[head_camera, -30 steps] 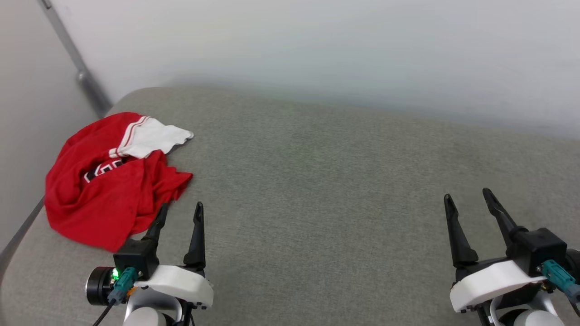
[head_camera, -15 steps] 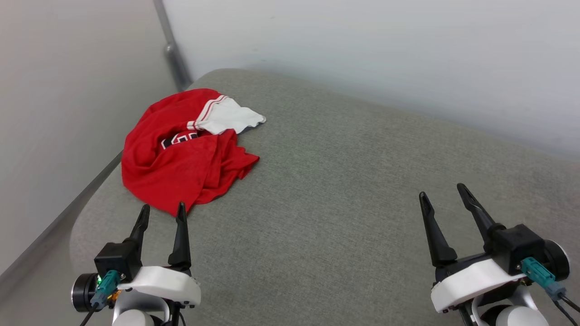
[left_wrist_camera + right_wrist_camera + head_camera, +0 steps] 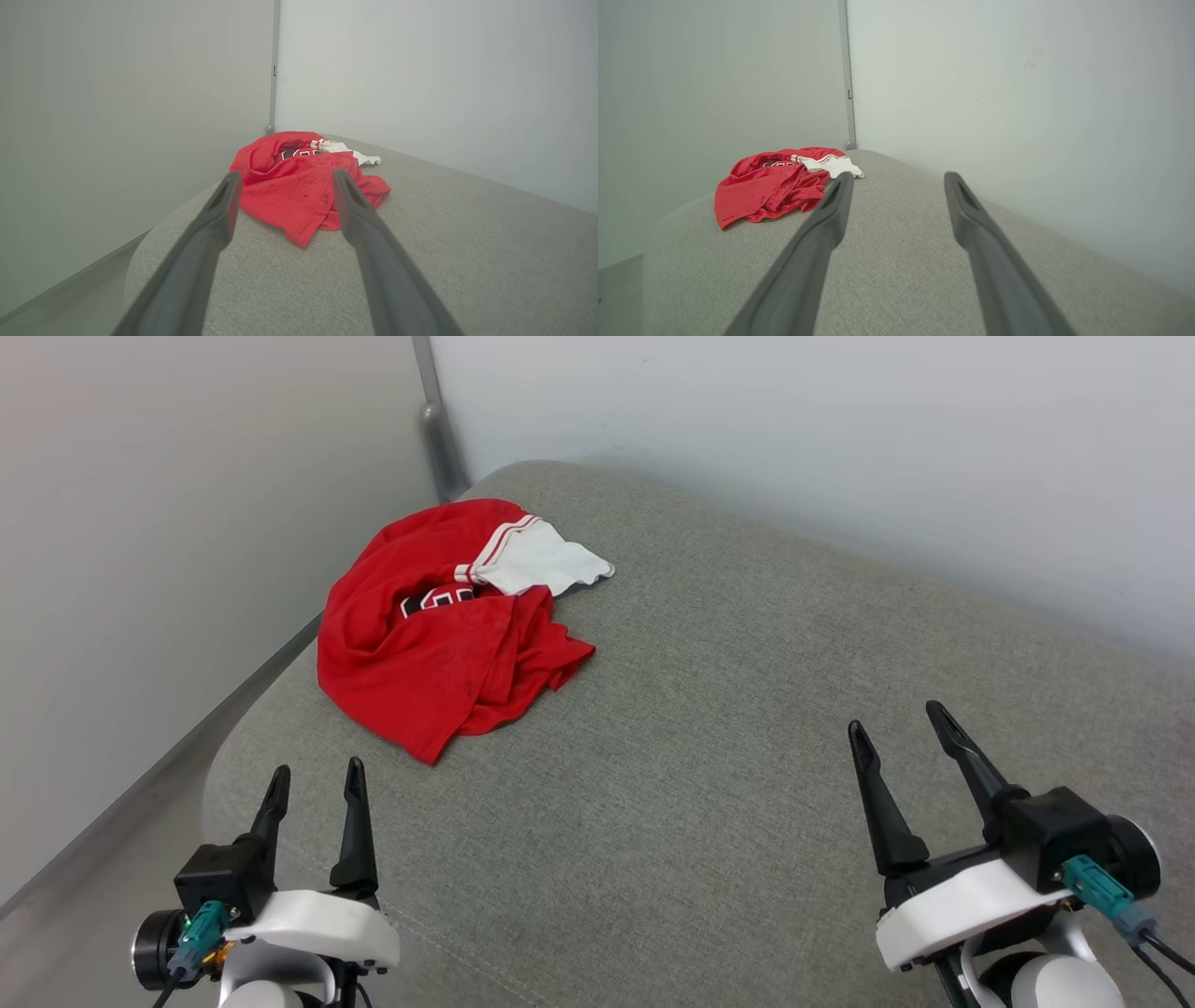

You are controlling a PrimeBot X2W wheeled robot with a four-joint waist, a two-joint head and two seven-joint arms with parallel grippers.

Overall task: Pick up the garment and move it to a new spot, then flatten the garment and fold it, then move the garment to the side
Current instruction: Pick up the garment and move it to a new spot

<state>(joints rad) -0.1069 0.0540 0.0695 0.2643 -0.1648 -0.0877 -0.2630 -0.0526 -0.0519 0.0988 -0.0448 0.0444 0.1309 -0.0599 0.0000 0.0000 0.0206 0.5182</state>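
Red garment [image 3: 439, 644] lies crumpled at the far-left corner of the grey fabric cushion [image 3: 747, 728], close to its rounded edge. Black numerals are partly visible among the folds, unreadable. Left gripper [image 3: 317, 769] high and short of the garment, fingers apart, empty. Bare cushion to the right. Right gripper [image 3: 894, 718] spread, empty.

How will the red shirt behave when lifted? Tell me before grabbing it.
Probably floppy: the garment lies crumpled in soft folds on the grey cushion. Likely light, since the fabric looks thin. Pinched at one spot, it would probably hang and unfurl rather than keep its shape.
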